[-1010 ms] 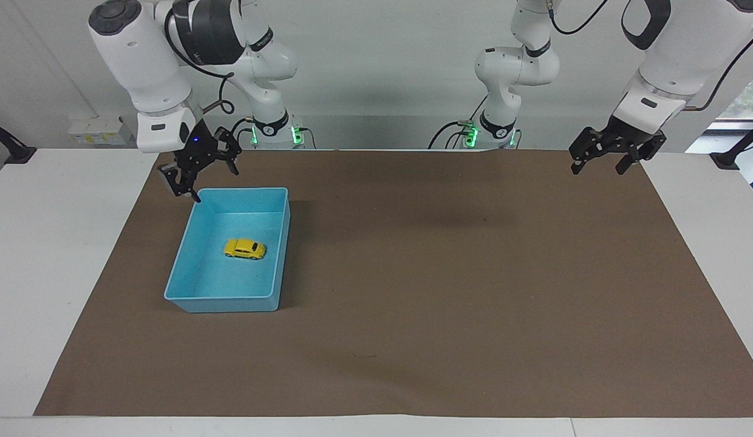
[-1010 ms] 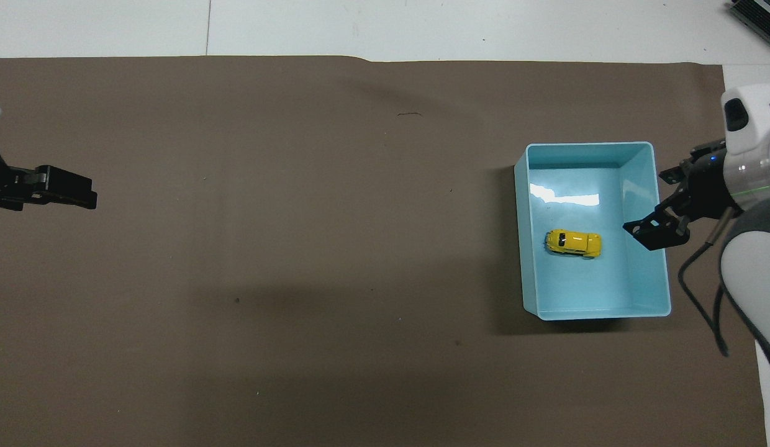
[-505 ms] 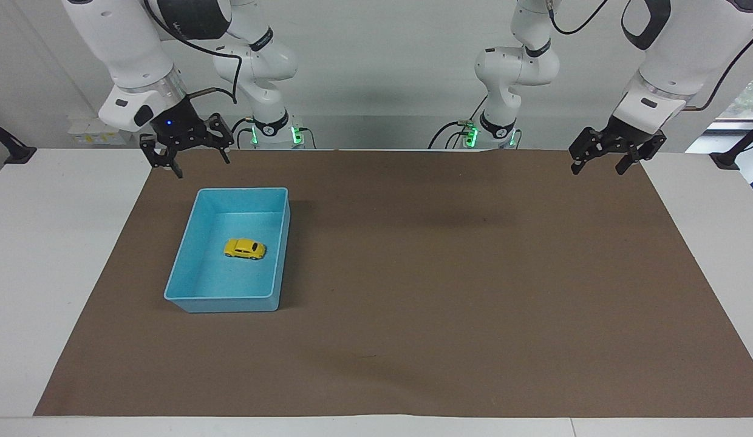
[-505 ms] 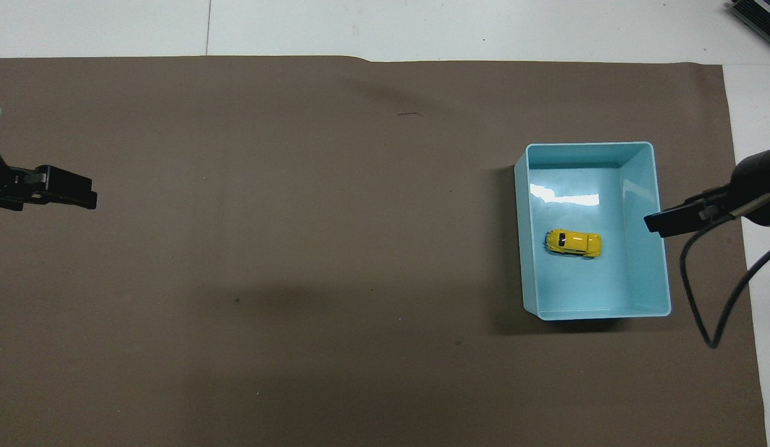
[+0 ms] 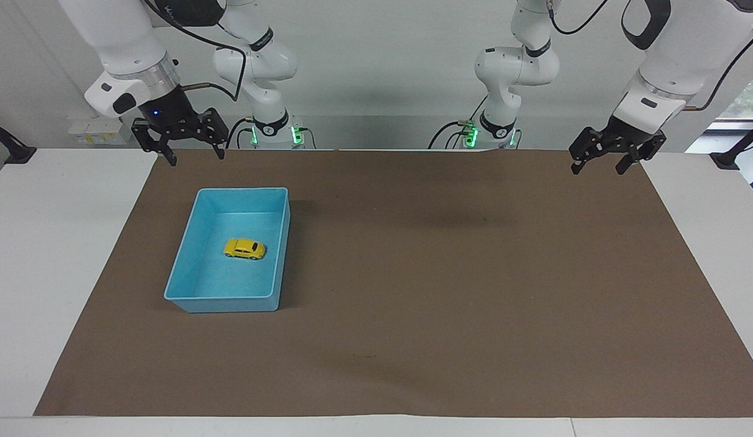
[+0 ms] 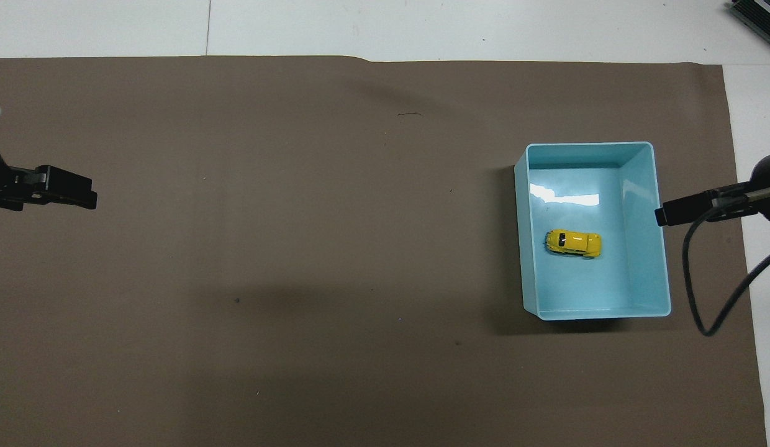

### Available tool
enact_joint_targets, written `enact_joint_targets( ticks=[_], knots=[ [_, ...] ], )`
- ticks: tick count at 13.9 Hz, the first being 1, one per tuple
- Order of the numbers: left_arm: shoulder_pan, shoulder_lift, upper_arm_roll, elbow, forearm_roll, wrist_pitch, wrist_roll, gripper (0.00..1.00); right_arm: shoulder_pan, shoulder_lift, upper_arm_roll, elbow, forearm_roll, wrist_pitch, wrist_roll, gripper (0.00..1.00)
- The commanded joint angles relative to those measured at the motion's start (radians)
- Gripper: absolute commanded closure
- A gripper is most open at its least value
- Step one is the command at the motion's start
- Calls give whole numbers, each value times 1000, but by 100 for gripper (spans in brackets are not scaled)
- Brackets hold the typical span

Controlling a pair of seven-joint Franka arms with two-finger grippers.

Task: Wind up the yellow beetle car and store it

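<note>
Below our spread, empty right gripper [image 5: 194, 156], the yellow beetle car [image 5: 245, 248] sits on its wheels in the blue bin [image 5: 197, 300]. Our left gripper [image 5: 600, 162], jaws also spread, waits well apart. Storing looks done to us; winding we cannot judge.

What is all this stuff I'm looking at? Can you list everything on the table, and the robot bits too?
yellow beetle car: one, bright yellow, on the floor of the blue bin
blue bin: one, light blue, on the mat toward the right arm's end
mat: one, brown, covering most of the table
table: one, white
right gripper: one, black, open, empty, raised near the mat's robot-side edge
left gripper: one, black, open, empty, waiting over the mat's side edge
</note>
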Motion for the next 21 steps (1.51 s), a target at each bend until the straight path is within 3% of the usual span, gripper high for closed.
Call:
enact_joint_targets(
  ticks=[1,21],
  knots=[
    [14,-19,-11,-11,12,-13,-8,0,-9,2,7,19,-19,-51,21,0],
    [14,-19,-11,-11,12,-13,-8,0,-20,-1,12,37,-65,-16,41,0]
  ],
)
